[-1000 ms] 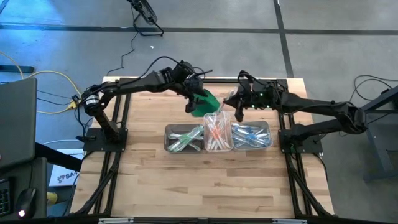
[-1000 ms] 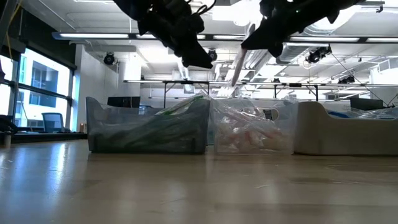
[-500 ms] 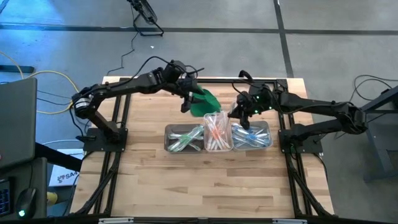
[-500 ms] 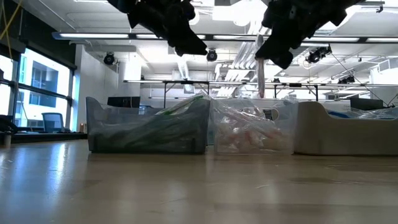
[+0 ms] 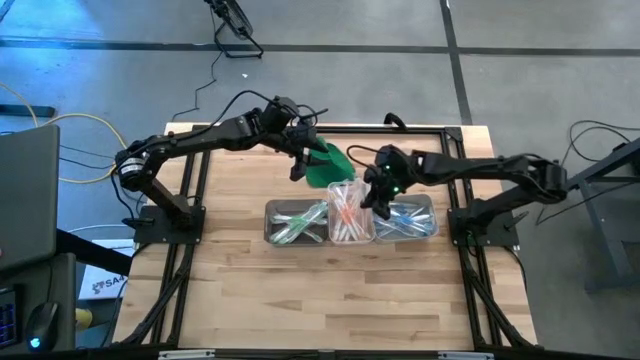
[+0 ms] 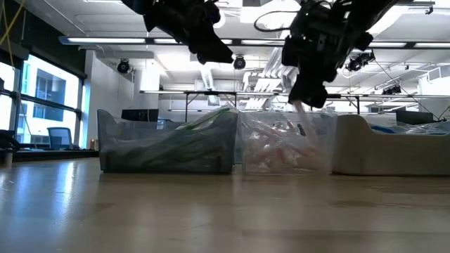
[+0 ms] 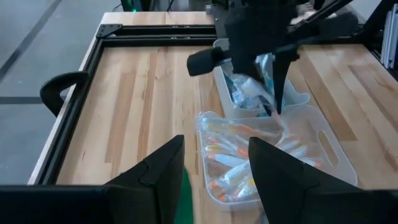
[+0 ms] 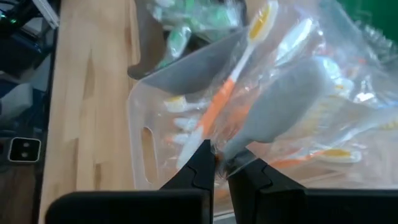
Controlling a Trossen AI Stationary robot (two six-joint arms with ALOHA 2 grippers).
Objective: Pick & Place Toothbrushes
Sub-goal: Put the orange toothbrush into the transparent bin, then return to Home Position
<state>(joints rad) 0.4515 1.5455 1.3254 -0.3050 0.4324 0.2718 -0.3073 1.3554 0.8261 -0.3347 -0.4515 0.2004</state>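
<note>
— Handle end of the orange toothbrush (image 8: pixel 233 87): hidden behind the right gripper (image 8: pixel 217 163), fingers pinched together on it. Wrapped in clear crinkled film, so outline hard to make out.
— Long axis?
— Slanting down into the middle tub (image 5: pixel 349 212), whitish-yellow head lowermost, orange shaft running up to the fingers. Blurred in the low view.
— Other toothbrushes?
— Orange ones lying in the middle tub, green in the left tub (image 5: pixel 296 221), blue in the right tub (image 5: pixel 405 217), near the tabletop (image 5: pixel 300 300) centre.
— Left gripper (image 5: pixel 300 168)?
— Part open, holding nothing, above the green lump (image 5: pixel 328 166) toward the far edge.
</note>
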